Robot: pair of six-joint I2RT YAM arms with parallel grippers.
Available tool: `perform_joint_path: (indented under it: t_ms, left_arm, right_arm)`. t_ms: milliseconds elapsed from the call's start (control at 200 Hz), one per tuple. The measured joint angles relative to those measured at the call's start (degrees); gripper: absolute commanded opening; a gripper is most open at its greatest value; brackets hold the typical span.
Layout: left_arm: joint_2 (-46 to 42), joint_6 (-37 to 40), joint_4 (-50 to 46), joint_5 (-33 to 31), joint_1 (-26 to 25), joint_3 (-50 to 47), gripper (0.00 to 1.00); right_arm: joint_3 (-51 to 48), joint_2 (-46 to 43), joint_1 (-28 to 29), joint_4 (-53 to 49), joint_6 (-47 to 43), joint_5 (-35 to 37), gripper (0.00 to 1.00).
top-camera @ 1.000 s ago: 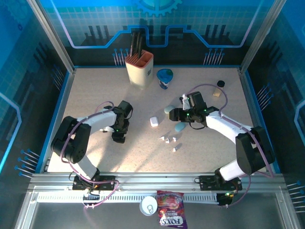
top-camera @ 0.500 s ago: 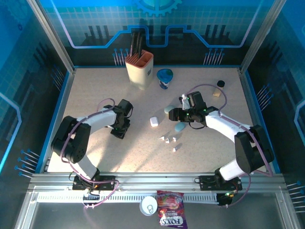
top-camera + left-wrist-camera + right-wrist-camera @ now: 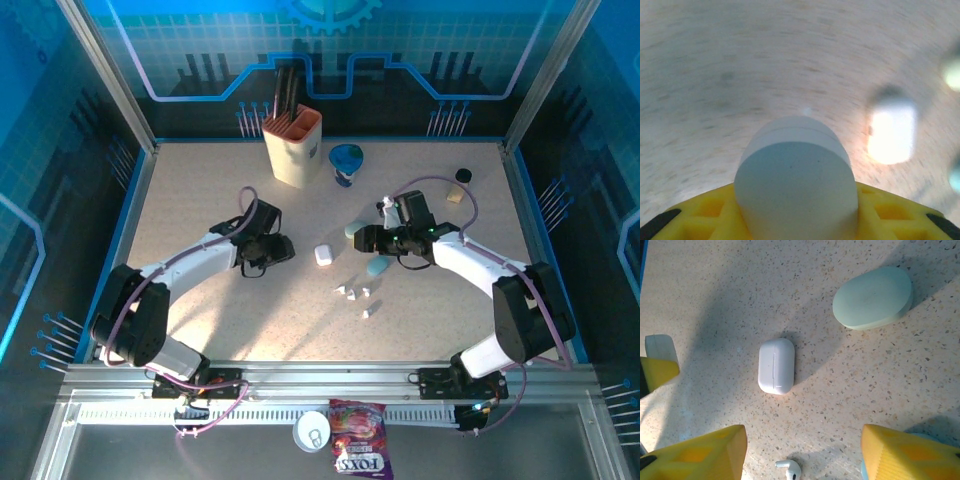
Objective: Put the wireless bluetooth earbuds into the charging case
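White earbuds (image 3: 352, 293) lie loose on the speckled table (image 3: 200, 180). They make a little bunch near its middle, a bit toward the near edge. One of them lies apart from the rest, closer to that edge. They all lie out on the bare table top.

A small white case (image 3: 323, 255) lies shut just past the bunch, toward the far edge. A green case (image 3: 357, 229) lies to its right, a bit farther back. A blue case (image 3: 378, 266) lies just right of the earbuds.

The left gripper (image 3: 278, 250) is near the white case, on its left, and not touching it. Its yellow fingers (image 3: 700, 220) are clamped on a pale round case (image 3: 795, 175).

The right gripper (image 3: 364, 240) hangs between the green case and the blue case. Its fingers stand apart with nothing between them. The white case and one earbud lie on the table under it.

A tall holder (image 3: 292, 148) stands near the far edge with dark sticks in it. A small tan block (image 3: 455, 195) lies near the far right corner. A snack bag (image 3: 360, 455) lies off the table, past the near edge.
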Motion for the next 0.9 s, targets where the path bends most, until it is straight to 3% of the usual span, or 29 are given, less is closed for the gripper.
perform_joint_path:
  t_ms: [185, 405, 600, 900]
  left_arm:
    - [0.0, 17.7, 5.8, 7.7, -4.9, 2.4, 0.28]
    - [-0.1, 33.3, 11.2, 13.7, -6.8, 2.1, 0.25]
    - [0.5, 42.1, 11.5, 14.1, -8.5, 3.8, 0.24]
    - [0.6, 47.9, 12.7, 14.1, -10.8, 4.6, 0.25]
  right_arm:
    - [0.0, -2.2, -1.3, 0.2, 1.7, -3.6, 0.62]
    - [-1.9, -6.7, -4.3, 5.8, 7.7, -14.3, 0.62]
    - [-3.5, -7.0, -4.2, 9.0, 11.6, -22.2, 0.62]
    - [-2.9, -6.3, -1.4, 8.9, 12.0, -23.9, 0.61]
